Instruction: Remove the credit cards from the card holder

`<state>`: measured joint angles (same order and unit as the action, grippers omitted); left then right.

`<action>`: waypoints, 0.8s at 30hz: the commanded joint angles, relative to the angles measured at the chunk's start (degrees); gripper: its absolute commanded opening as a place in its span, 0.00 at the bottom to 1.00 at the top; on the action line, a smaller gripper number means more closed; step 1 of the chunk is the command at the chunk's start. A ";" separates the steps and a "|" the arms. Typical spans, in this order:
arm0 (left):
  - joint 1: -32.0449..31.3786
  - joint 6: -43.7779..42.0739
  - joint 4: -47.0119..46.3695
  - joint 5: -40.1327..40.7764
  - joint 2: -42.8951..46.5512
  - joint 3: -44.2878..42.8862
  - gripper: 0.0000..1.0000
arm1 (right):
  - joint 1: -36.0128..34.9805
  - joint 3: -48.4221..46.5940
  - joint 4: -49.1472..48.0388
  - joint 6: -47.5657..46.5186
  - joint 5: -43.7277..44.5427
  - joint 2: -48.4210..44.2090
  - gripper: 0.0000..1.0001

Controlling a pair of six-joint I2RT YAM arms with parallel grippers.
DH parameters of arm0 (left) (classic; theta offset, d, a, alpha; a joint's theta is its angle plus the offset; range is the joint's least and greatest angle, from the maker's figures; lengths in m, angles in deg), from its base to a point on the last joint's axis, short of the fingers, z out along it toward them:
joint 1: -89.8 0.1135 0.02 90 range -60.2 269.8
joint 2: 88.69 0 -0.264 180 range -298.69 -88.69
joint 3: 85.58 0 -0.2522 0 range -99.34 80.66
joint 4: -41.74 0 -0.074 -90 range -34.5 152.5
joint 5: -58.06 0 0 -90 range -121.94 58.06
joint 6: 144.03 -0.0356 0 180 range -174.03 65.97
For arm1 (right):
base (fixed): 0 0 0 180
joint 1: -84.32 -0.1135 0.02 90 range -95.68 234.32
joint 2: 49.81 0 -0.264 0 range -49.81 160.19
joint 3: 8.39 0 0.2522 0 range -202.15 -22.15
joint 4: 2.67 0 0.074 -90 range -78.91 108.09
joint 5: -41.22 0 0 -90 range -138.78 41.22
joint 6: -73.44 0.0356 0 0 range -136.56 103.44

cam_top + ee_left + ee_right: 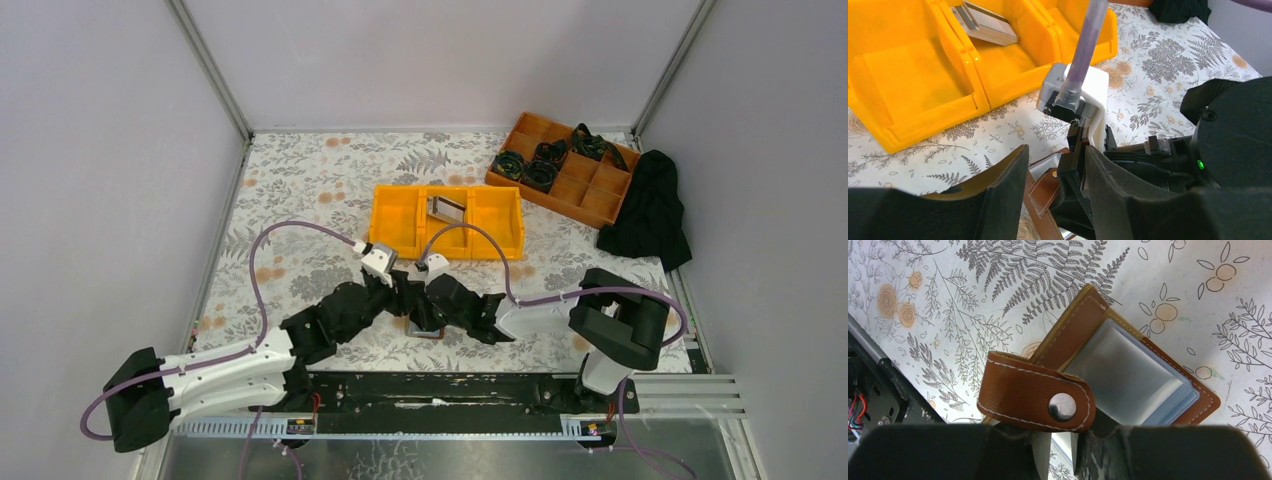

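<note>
floral table [300,180] is closed in by pale walls on the left, far and right sides of the overhead frame; its widest bare stretch lies in the left half, between the left wall and the yellow bin [400,215]. both arms meet at lower centre, just below the bin's near edge, with little room between them. left gripper [1055,162]: fingers spread apart, nothing clamped, standing to either side of the other arm's fingers and a brown strap [1033,390]. right gripper [1060,442]: fingers close together at the bottom of its wrist view, the near edge of the card holder [1128,370] running in between them; whether they pinch it cannot be told. holder lies open on the cloth, tan leather, clear sleeves uppermost, strap with metal snap [1063,406] folded across its lower left corner. yellow bin has three compartments; the credit cards [447,210] lie stacked, leaning, in the middle one; the left one shows only bare floor. at upper right of the overhead frame, an orange divided tray [600,205] holds black coiled items [525,170] in some of its near and far cells, with a black cloth [650,210] bunched against its right side.
</note>
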<state>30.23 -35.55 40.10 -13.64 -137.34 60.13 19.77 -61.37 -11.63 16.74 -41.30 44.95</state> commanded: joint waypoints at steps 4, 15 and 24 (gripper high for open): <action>-3.19 8.77 -0.48 -2.18 -1.00 1.68 0.89 | -0.37 -1.81 -2.29 0.80 0.59 2.33 0.24; -6.95 20.64 14.91 7.35 -2.80 -1.20 1.00 | -0.34 -1.54 -2.11 1.54 1.60 1.95 0.23; -6.98 39.48 31.32 15.82 1.10 -5.55 1.00 | -0.36 -1.32 -1.80 3.85 2.86 1.56 0.27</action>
<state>25.53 -8.33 58.09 2.67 -138.38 55.21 19.70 -61.28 -12.77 20.24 -40.38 45.72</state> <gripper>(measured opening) 0.996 0.259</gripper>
